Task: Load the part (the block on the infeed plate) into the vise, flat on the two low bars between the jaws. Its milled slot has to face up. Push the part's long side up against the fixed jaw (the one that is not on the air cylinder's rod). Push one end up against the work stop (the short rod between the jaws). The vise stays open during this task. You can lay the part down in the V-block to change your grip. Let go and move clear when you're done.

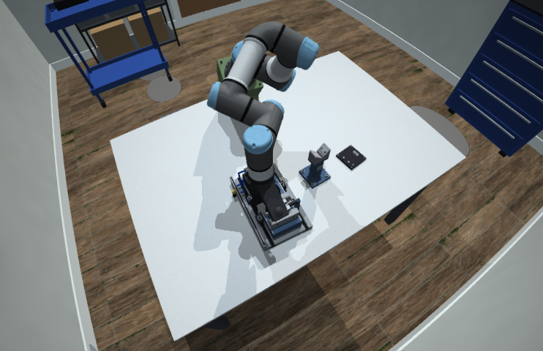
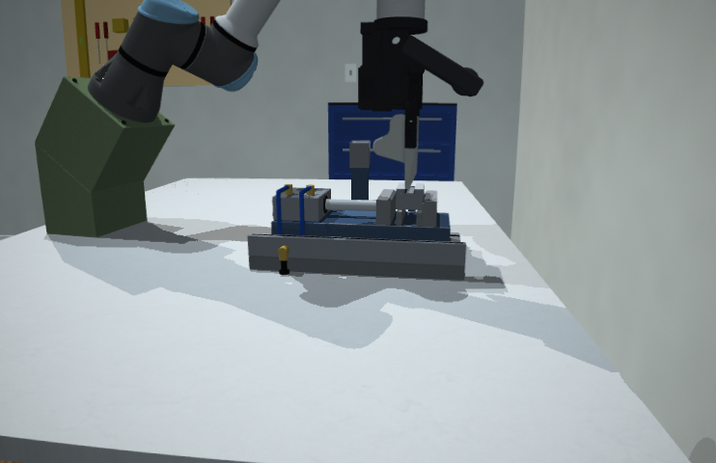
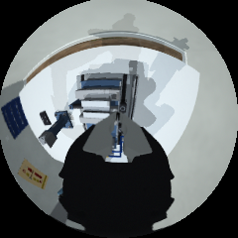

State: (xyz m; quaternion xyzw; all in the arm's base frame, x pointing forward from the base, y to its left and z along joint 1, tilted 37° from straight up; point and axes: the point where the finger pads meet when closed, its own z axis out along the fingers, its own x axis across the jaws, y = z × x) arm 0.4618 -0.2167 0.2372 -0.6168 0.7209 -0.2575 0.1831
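Note:
The grey part [image 2: 410, 199] [image 3: 95, 105] lies in the vise between the movable jaw [image 2: 385, 207] [image 3: 94, 117] on the cylinder rod and the fixed jaw [image 2: 427, 212] [image 3: 90, 94]. Its top stands slightly above the jaws and seems to show a notch. The vise is open. My gripper [image 2: 408, 186] [image 3: 117, 112] points down and is shut with nothing between its fingers; its tips are at the part's top in the exterior view. Whether they touch is unclear. The work stop and the part's contact with stop and fixed jaw cannot be made out.
The V-block [image 1: 319, 156] [image 2: 359, 154] stands on its blue post beside the vise. The dark infeed plate [image 1: 350, 157] [image 3: 45, 118] lies beyond it, with no part on it. The air cylinder [image 2: 297, 208] with blue hoses is on the vise's robot side.

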